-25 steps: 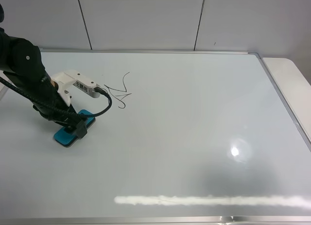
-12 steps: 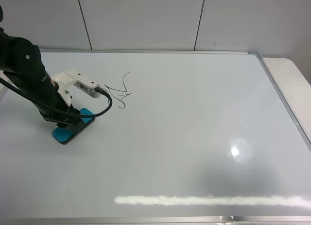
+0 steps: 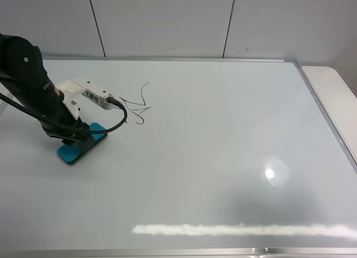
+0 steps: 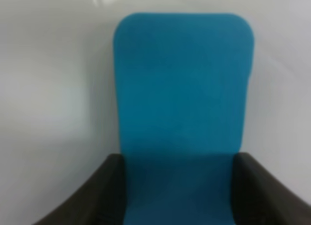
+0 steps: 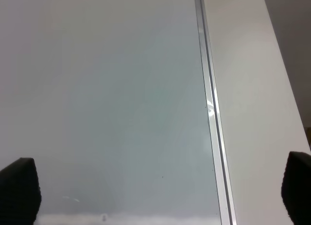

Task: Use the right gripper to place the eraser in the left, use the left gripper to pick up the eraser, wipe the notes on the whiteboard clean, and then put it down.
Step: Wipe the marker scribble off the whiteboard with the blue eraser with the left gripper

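The teal eraser (image 3: 70, 151) is at the left of the whiteboard (image 3: 223, 146), under the tip of the slim black arm with the white box. My left gripper (image 3: 78, 140) is shut on it. In the left wrist view, the black fingers (image 4: 104, 191) press both long sides of the eraser (image 4: 182, 84) at its near end. Whether the eraser rests on the board or hangs just above it I cannot tell. The notes (image 3: 137, 105), a thin black scribble, lie a short way to the right of the eraser. My right gripper (image 5: 158, 186) is open over the whiteboard (image 5: 107, 89) near its frame and holds nothing; it is outside the exterior high view.
The board's silver frame (image 3: 326, 116) runs along the right side, with a white tabletop (image 3: 334, 85) beyond it. A black cable (image 3: 114, 124) loops from the white box toward the notes. Glare streaks (image 3: 240, 230) lie near the front edge.
The left gripper has shut on the eraser. The arm and the eraser have shifted slightly to the left. The right arm shows no change.
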`<state>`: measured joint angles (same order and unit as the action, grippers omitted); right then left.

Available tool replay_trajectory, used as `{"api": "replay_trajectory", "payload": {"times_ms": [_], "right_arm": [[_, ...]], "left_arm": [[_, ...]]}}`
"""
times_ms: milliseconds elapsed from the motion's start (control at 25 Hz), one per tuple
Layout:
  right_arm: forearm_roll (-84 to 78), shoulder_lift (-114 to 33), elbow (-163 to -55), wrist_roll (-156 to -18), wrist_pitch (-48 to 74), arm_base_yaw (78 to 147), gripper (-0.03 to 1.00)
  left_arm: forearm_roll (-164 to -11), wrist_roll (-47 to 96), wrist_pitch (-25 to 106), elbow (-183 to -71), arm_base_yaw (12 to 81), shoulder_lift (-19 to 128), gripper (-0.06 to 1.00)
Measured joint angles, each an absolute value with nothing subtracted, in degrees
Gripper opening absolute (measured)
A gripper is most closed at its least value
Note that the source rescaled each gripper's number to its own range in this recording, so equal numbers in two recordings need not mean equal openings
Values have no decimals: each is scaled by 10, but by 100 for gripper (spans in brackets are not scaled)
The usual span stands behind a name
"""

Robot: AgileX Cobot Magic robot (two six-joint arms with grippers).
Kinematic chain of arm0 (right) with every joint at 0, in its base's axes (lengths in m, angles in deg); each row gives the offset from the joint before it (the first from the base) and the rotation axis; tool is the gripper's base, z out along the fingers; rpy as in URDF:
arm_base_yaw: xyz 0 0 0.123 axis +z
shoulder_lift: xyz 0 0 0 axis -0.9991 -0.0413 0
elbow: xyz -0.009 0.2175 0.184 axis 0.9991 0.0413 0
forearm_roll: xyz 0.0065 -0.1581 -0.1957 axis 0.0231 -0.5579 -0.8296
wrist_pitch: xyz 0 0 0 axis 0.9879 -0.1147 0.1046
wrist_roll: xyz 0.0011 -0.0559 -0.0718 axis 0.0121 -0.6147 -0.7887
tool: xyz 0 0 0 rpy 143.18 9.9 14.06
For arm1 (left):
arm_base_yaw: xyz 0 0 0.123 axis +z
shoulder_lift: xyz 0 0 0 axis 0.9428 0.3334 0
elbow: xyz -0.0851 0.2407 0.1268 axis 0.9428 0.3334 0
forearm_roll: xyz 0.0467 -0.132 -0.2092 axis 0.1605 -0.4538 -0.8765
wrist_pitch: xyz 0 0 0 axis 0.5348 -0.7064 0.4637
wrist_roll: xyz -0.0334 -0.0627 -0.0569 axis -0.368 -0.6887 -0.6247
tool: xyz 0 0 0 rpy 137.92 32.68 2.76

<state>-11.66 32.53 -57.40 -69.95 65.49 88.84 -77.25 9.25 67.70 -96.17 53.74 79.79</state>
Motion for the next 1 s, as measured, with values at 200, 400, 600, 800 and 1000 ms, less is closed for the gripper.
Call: {"api": "replay_trajectory", "payload": {"times_ms": [200, 400, 600, 800, 1000], "right_arm": [[-117, 325, -574, -700, 655, 888, 100], [-117, 325, -574, -700, 655, 888, 100], [-117, 325, -574, -700, 655, 888, 100], [-117, 325, -574, -700, 655, 888, 100], [-117, 325, -574, -700, 655, 888, 100]], "left_arm": [[-744, 77, 734, -1016, 537, 783, 1], [-715, 67, 762, -1103, 537, 814, 1], [-699, 66, 776, -1190, 541, 886, 1], [-698, 89, 777, -1260, 559, 965, 1], [-732, 144, 779, -1313, 584, 1019, 1]]}}
